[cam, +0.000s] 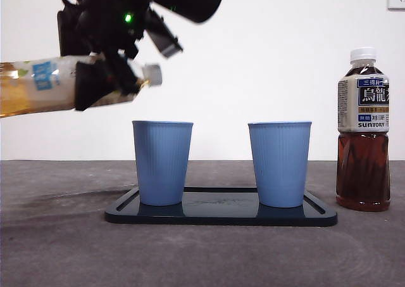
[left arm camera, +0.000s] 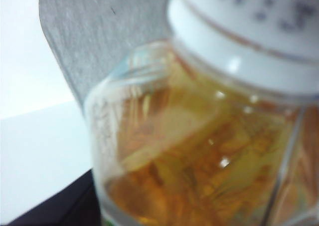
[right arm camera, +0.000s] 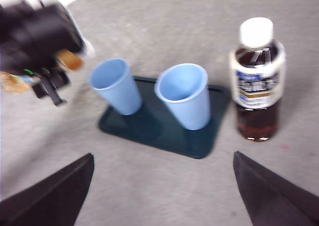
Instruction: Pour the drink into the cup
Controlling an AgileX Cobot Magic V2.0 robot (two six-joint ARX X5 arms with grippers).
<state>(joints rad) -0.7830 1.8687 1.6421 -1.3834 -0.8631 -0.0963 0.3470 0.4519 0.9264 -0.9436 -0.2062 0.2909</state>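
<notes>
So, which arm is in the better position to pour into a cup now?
Left. The left gripper already holds the amber bottle tipped sideways, its cap beside the nearer blue cup. The right gripper hangs open and empty, away from the tray.

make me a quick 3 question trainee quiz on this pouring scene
1. True or false: the tea bottle in the left pincer is tipped almost level.
2. How many cups stand on the tray?
3. Which is open: A left pincer, B right pincer?

Key: 1 true, with its capped mouth near the left cup. 2 two, counting the right cup. 3 B; it holds nothing, and the dark bottle stands apart, beside the tray.
</notes>
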